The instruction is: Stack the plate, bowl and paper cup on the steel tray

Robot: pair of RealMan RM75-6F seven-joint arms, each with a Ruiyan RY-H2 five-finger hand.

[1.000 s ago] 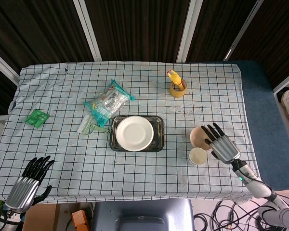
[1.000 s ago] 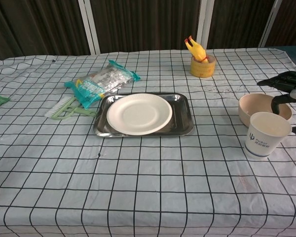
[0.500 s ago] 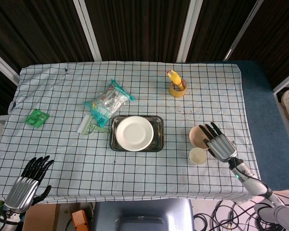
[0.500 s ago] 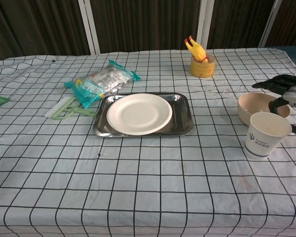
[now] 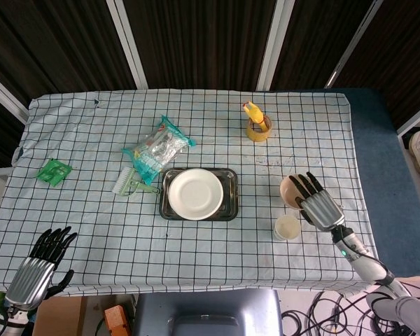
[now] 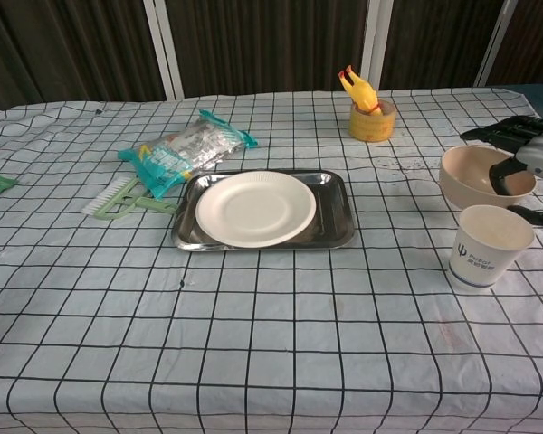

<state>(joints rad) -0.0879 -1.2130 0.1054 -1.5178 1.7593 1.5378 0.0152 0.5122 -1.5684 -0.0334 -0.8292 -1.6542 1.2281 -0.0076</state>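
right hand (image 6: 525,167): grips bowl (image 6: 475,176) at its rim, bowl tilted
left hand (image 5: 38,267): holds nothing, fingers apart
plate (image 5: 195,194): on steel tray (image 5: 231,183)

My table (image 5: 217,280) wears a black-checked white cloth. On it lie a steel tray (image 5: 228,183), a paper cup (image 5: 287,227), a green brush (image 5: 126,183), a teal snack packet (image 5: 157,149), a small green packet (image 5: 54,171) and a yellow tape roll (image 5: 258,129).
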